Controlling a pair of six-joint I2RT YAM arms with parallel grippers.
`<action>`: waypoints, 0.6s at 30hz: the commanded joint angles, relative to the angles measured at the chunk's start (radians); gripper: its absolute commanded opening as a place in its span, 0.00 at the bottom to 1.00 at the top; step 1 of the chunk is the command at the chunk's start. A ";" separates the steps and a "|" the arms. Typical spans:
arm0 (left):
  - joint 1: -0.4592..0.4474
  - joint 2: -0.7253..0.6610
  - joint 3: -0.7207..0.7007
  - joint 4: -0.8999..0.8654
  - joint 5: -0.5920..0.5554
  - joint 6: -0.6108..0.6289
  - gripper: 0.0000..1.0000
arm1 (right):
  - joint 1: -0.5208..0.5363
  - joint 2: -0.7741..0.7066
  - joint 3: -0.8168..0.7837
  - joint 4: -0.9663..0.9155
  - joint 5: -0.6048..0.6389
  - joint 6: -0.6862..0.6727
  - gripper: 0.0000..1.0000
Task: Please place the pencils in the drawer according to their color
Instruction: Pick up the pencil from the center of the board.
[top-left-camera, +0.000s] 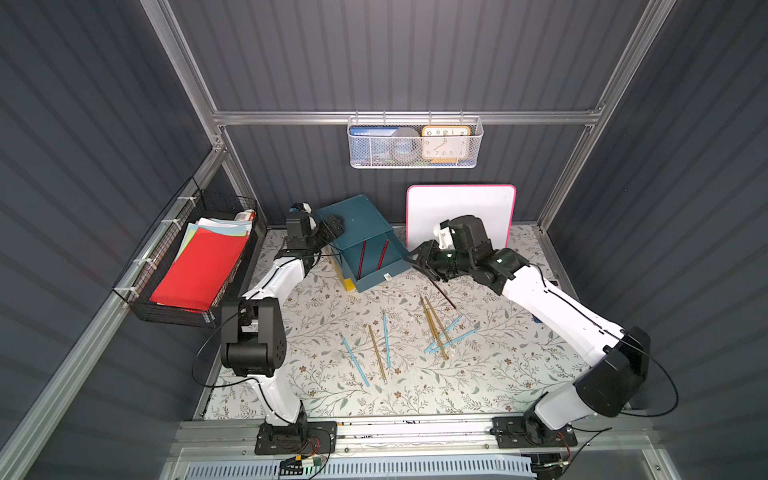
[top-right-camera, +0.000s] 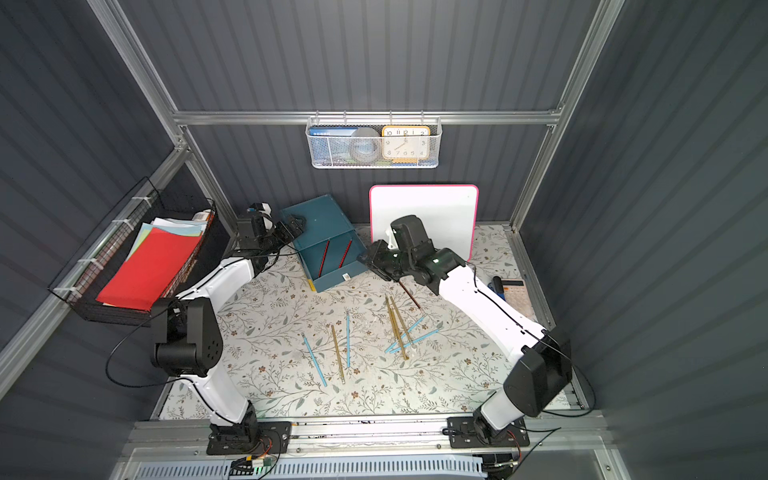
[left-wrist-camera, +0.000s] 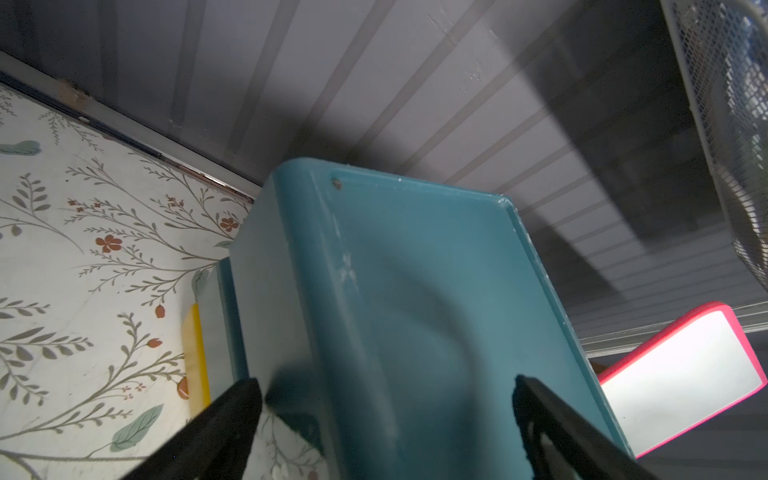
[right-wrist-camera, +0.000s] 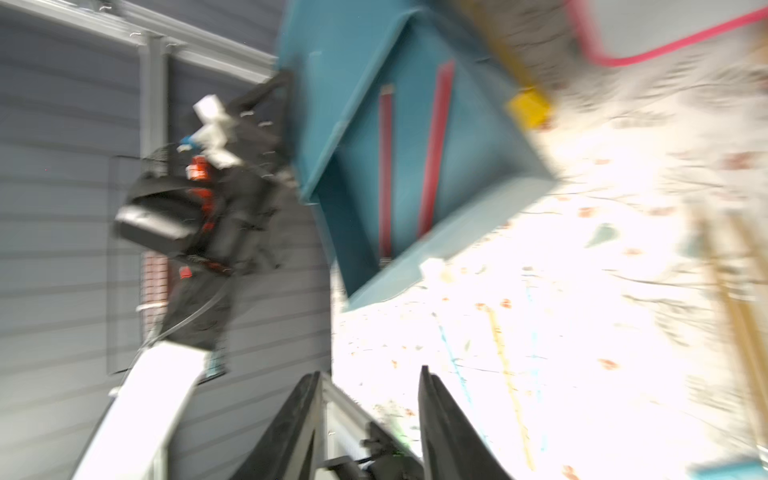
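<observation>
Floral tabletop (top-left-camera: 478, 374): we see two red pencils (top-left-camera: 361, 259) inside teal drawer (top-left-camera: 380, 276), other pencils (top-left-camera: 434, 328) before it. Left gripper (left-wrist-camera: 386, 384) spread across drawer's cabinet (top-left-camera: 357, 216); right gripper (right-wrist-camera: 370, 372) spread beside drawer, apparently empty.

Left arm (top-left-camera: 272, 278) and right arm (top-left-camera: 552, 307), glossy white shells, black joint housings, thin black cables, black base plates (top-left-camera: 295, 436)

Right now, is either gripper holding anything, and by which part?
Nothing held: right gripper has jaws apart with nothing between; left gripper is open, straddling the teal cabinet edge, not clamping.
</observation>
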 joint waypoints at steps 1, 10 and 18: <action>-0.002 -0.003 0.021 -0.007 -0.003 0.019 1.00 | -0.066 -0.048 -0.093 -0.093 0.099 -0.116 0.46; -0.002 -0.008 0.021 -0.011 -0.001 0.017 1.00 | -0.171 0.084 -0.185 -0.179 0.215 -0.306 0.51; -0.002 0.001 0.030 -0.015 -0.001 0.016 1.00 | -0.174 0.306 -0.057 -0.280 0.327 -0.397 0.51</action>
